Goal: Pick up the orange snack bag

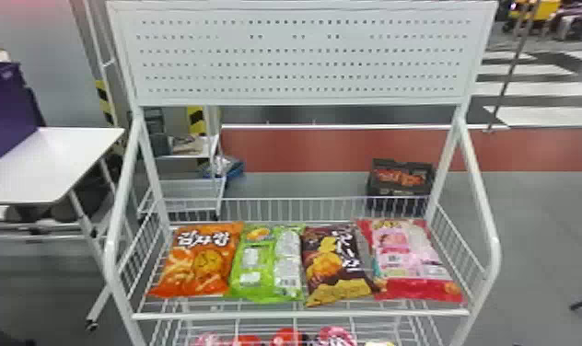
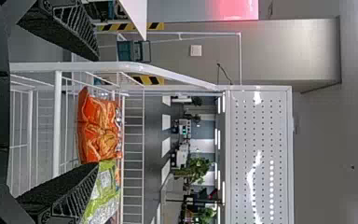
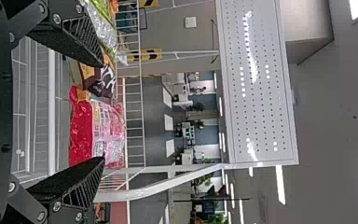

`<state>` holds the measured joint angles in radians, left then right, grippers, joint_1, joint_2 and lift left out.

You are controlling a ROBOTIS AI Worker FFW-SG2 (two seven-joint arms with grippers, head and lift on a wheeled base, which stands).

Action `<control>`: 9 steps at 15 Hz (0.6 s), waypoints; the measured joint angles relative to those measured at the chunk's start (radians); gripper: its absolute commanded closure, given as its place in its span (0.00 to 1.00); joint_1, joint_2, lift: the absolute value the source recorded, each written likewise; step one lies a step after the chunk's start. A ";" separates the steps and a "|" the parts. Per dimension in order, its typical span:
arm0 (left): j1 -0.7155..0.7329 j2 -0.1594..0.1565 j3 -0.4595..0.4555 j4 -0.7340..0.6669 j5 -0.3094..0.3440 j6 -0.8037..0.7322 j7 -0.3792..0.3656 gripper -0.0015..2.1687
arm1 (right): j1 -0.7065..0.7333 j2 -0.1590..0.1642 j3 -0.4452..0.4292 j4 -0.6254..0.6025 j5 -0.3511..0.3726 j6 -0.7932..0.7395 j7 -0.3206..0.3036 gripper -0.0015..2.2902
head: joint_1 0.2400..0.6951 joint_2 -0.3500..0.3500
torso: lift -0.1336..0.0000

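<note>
The orange snack bag lies at the left end of the wire basket shelf, beside a green bag. In the left wrist view the orange snack bag is beyond my left gripper, whose two fingers stand wide apart with nothing between them at their tips. My right gripper is also open, in front of the pink and red bag, and touches no bag that I can make out.
Next to the orange one lie a green bag, a brown bag and a pink and red bag. The basket's front rail and slanted side tubes frame them. A white table stands at left.
</note>
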<state>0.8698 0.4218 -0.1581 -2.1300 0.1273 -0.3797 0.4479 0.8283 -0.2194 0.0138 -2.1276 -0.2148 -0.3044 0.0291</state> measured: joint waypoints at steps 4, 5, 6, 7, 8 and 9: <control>-0.014 0.000 -0.002 0.006 0.001 0.003 -0.004 0.04 | 0.000 0.000 0.000 0.000 0.000 0.000 0.000 0.09 | 0.57 0.50 | 1.00; -0.034 0.000 -0.006 0.014 0.005 0.011 -0.005 0.04 | 0.000 0.000 0.000 0.000 0.000 -0.001 0.000 0.09 | 0.57 0.50 | 1.00; -0.059 0.000 -0.012 0.022 0.010 0.023 -0.006 0.04 | 0.000 0.000 0.000 0.000 0.000 -0.002 0.000 0.09 | 0.57 0.50 | 1.00; -0.096 0.000 -0.023 0.031 0.017 0.047 -0.004 0.04 | -0.001 0.000 0.000 0.003 0.000 -0.003 -0.001 0.09 | 0.57 0.50 | 1.00; -0.138 0.000 -0.039 0.039 0.024 0.085 -0.002 0.04 | -0.002 0.000 0.000 0.005 0.000 -0.004 -0.001 0.09 | 0.57 0.50 | 1.00; -0.183 0.000 -0.060 0.046 0.029 0.128 -0.002 0.04 | -0.003 0.000 0.001 0.007 0.001 -0.005 -0.001 0.09 | 0.57 0.50 | 1.00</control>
<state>0.6871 0.4218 -0.2185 -2.0841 0.1567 -0.2518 0.4464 0.8257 -0.2194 0.0148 -2.1202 -0.2143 -0.3097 0.0279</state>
